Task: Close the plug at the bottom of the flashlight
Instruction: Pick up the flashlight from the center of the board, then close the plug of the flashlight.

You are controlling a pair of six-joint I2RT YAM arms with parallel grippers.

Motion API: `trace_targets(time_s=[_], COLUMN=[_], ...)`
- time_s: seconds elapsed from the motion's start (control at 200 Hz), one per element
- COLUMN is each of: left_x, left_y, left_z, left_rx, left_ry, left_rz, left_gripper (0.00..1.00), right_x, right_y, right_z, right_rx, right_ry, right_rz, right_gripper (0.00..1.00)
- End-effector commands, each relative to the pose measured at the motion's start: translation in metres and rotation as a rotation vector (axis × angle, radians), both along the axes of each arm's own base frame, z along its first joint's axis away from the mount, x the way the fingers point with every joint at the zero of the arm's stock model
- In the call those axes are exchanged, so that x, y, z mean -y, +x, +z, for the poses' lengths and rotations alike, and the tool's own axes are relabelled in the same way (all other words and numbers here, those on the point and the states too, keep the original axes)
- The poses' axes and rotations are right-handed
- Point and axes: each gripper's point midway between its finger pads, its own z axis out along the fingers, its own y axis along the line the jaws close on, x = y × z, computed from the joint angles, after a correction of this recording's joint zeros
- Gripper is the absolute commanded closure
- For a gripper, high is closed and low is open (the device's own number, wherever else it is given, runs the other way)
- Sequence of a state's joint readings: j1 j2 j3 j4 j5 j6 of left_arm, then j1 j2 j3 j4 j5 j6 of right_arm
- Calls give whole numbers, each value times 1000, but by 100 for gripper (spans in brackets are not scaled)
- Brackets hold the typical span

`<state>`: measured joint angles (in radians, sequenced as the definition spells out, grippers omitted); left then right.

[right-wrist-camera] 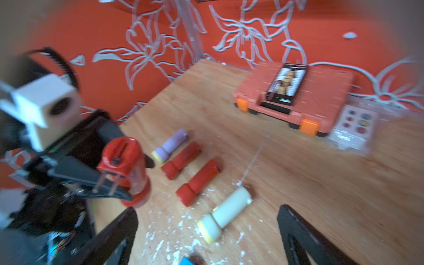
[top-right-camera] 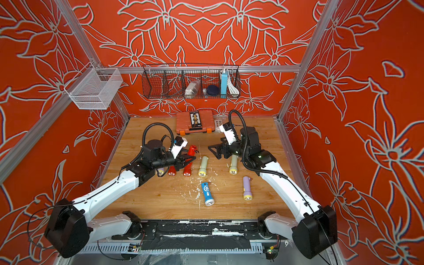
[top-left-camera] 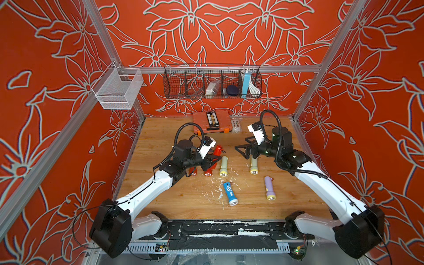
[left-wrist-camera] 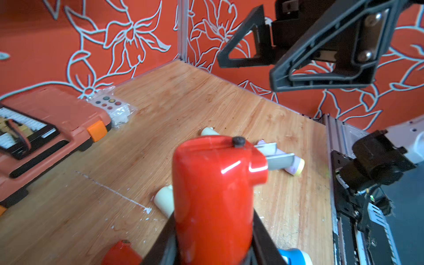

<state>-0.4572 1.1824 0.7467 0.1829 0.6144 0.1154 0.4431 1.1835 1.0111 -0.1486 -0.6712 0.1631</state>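
Red floral walls enclosing wooden table [top-left-camera: 183, 202]. Left arm reaching toward table centre, left gripper [top-left-camera: 212, 160] pinching red flashlight [top-left-camera: 218, 150] above table, plug [left-wrist-camera: 278, 158] prongs sticking out. Right arm facing it, right gripper [top-left-camera: 241, 152] hovering near, spread wide.

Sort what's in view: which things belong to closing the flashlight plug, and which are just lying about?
In the job: red flashlight, gripped by the left end effector; its plug, prongs sticking out; right end effector, open nearby.
Lying about: blue flashlight; purple flashlight; cream flashlight; orange case; wire basket.
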Motion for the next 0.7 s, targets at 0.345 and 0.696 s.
trace_targets(time_s=[0.345,0.696], left_x=[7,11], left_y=[-57,-69], left_z=[48,48], left_rx=[190,193], left_ry=[-104,-161], left_rz=[-266,-332], left_gripper=[100,100], right_x=[-35,-56], right_y=[-74,-77], right_z=[77,67], right_rx=[63,-34], right_ry=[239,262], right_rz=[628,744], right_gripper=[11,22])
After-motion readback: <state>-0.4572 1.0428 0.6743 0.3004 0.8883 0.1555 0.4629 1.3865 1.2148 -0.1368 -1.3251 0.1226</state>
